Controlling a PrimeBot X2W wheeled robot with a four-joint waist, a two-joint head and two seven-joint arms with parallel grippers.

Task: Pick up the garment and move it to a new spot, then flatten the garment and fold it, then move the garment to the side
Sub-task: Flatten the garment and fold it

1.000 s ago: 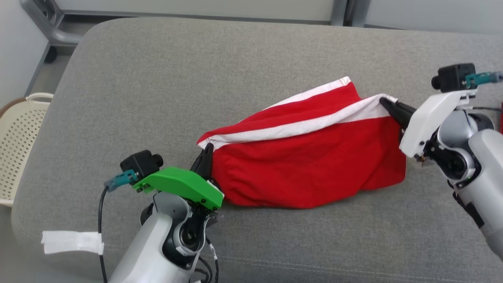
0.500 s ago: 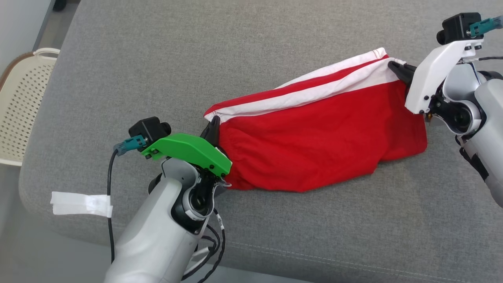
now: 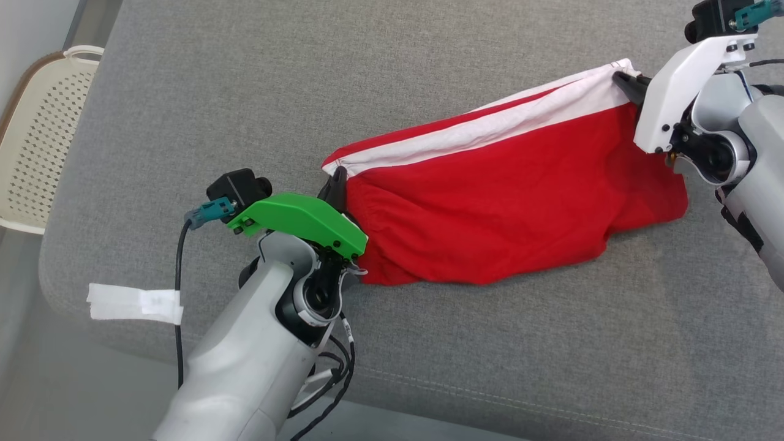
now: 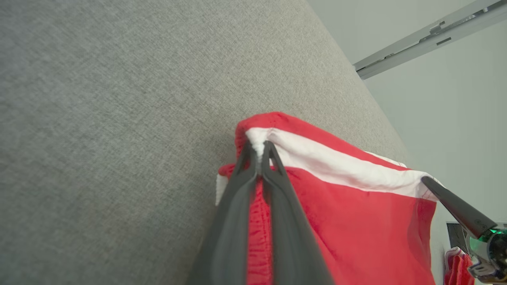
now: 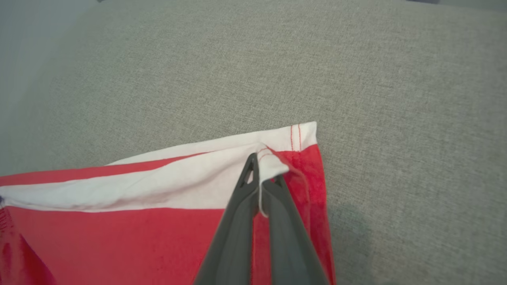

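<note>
Item: garment (image 3: 490, 208), red with a white edge band and a gathered seam at its left end, stretched between two holds, its lower part lying on the grey cushion (image 3: 245, 92). A white tag (image 3: 135, 303) on the left arm's cable has print too small to read. Left end effector (image 3: 338, 182) is pinched tight on the band's left corner and right end effector (image 3: 626, 81) on its right corner. The right wrist view adds two red stitch lines (image 5: 295, 136) across the band's end, and the left wrist view adds another red cloth (image 4: 457, 265) past the cushion's edge.

Home-like room: grey sofa (image 3: 429, 73), laundry basket (image 3: 38, 131)
</note>
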